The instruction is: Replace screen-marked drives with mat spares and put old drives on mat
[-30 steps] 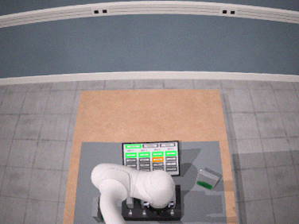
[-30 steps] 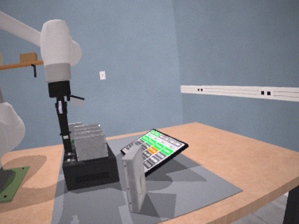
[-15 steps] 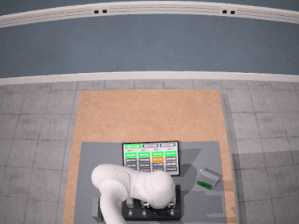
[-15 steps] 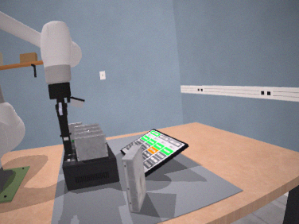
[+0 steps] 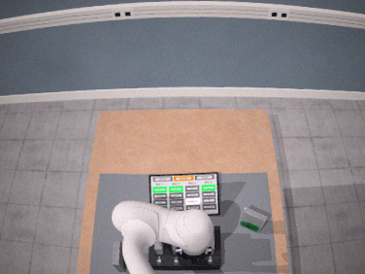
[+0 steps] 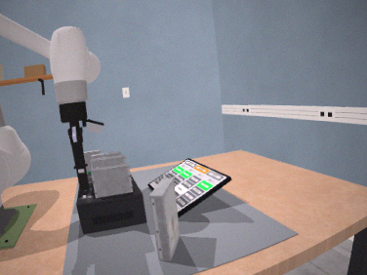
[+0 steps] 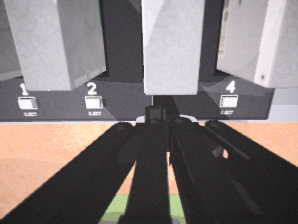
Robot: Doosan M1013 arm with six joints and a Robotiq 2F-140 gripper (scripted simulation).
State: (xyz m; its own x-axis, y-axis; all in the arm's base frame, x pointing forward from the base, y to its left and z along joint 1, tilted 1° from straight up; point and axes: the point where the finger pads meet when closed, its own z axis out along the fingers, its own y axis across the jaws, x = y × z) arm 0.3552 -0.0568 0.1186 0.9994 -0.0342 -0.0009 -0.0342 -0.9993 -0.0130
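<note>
Bay-three drive [image 7: 172,50]: likely rigid, smooth; pinch its broad faces above dock [image 5: 184,265] [image 6: 112,215] [image 7: 190,107] | gripper [image 6: 84,191] [image 7: 161,102]: shut, empty, at dock's front

screen [image 5: 184,193]: three green cells, one orange | drive [image 5: 253,220] on mat [image 5: 131,187], apart from dock [image 5: 186,262]
</note>
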